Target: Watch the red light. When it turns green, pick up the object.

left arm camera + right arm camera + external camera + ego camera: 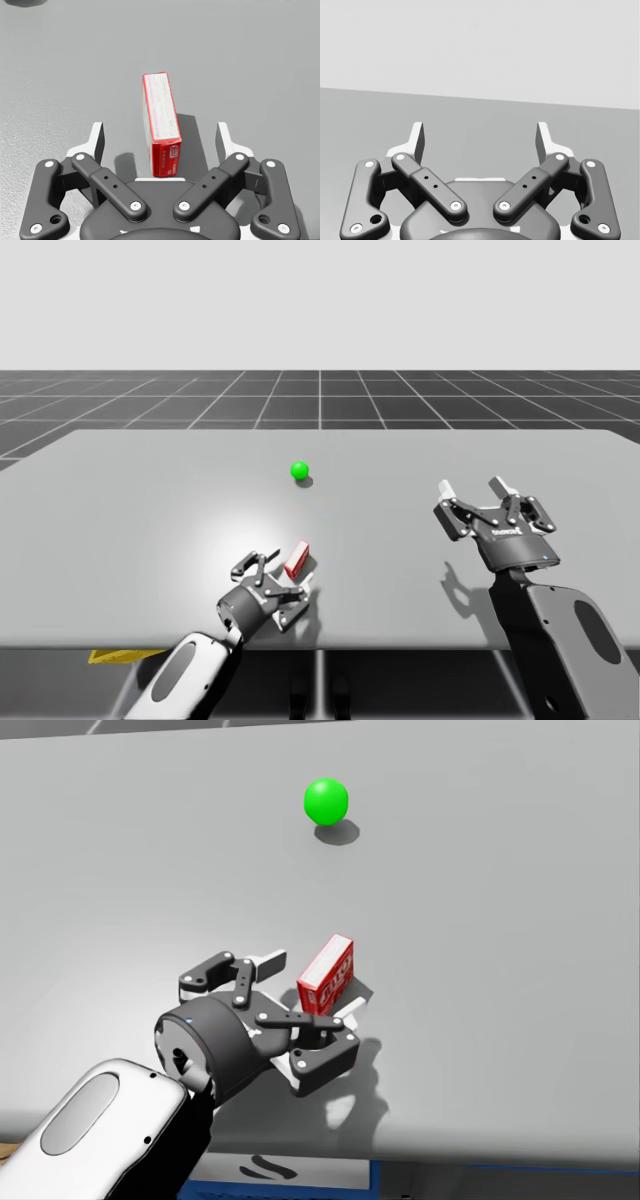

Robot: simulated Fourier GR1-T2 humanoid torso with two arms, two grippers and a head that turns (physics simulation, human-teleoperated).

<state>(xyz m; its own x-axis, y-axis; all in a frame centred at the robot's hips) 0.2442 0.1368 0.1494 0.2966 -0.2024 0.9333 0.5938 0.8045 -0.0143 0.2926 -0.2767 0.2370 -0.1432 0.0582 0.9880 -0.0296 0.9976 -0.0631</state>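
Note:
The light is a green ball on the grey table, beyond the box. A small red box stands on its narrow edge near the table's front. My left gripper is open around it, the box sitting between the two fingers with a gap on each side. My right gripper hangs open above the table's right side, with nothing between its fingers.
The table's front edge runs just behind my left hand. A yellow object shows below that edge at the left. Bare grey tabletop spreads around the box and ball.

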